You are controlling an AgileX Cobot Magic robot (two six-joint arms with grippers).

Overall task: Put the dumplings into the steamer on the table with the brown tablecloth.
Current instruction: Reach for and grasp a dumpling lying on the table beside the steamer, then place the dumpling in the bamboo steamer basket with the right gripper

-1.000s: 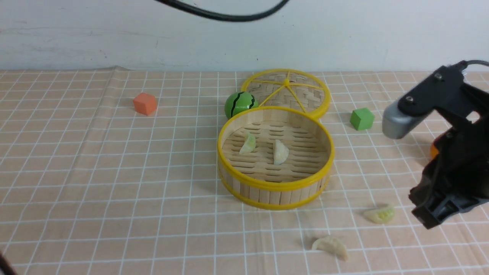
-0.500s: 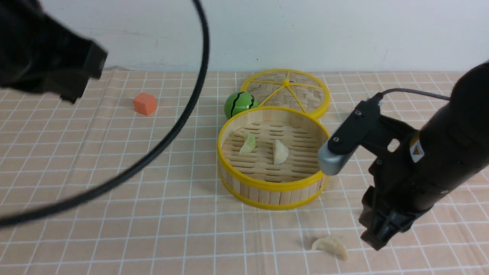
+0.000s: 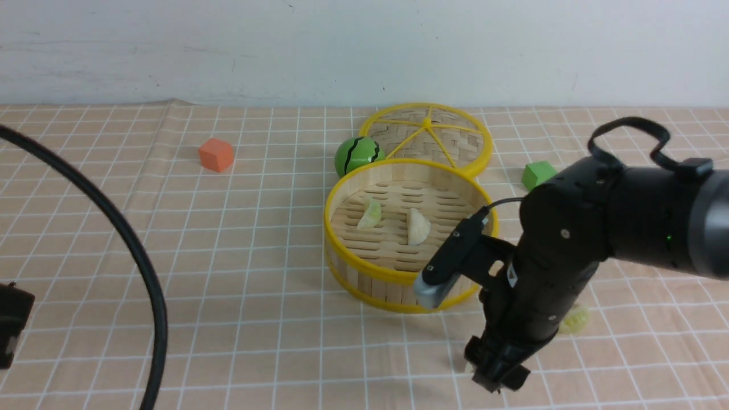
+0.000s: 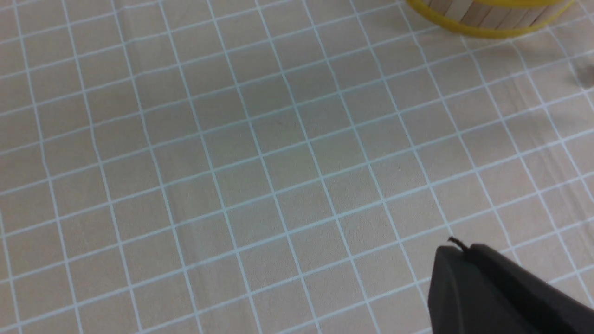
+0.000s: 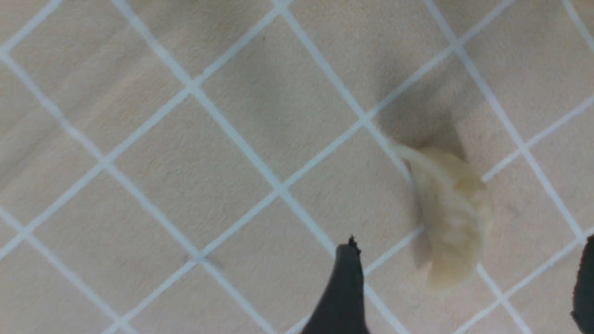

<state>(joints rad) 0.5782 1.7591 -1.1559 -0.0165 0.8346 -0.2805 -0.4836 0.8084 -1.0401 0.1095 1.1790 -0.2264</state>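
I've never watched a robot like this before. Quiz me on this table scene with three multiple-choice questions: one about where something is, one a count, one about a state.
1. Where is the green striped ball?
A. On the cloth behind the steamer, beside the woven lid
B. Inside the steamer
C. On top of the lid

2. How many dumplings lie inside the steamer?
A. One
B. Two
C. Four

3. What is the right gripper doing?
A. Shut on a dumpling
B. Shut on the ball
C. Open over a loose dumpling on the cloth

Answers:
1 A: the ball stands on the cloth at the steamer's far side, next to the lid.
2 B: two crescents rest on the slatted floor.
3 C: the right wrist view shows the fingers apart, with the loose dumpling lying on the cloth below.
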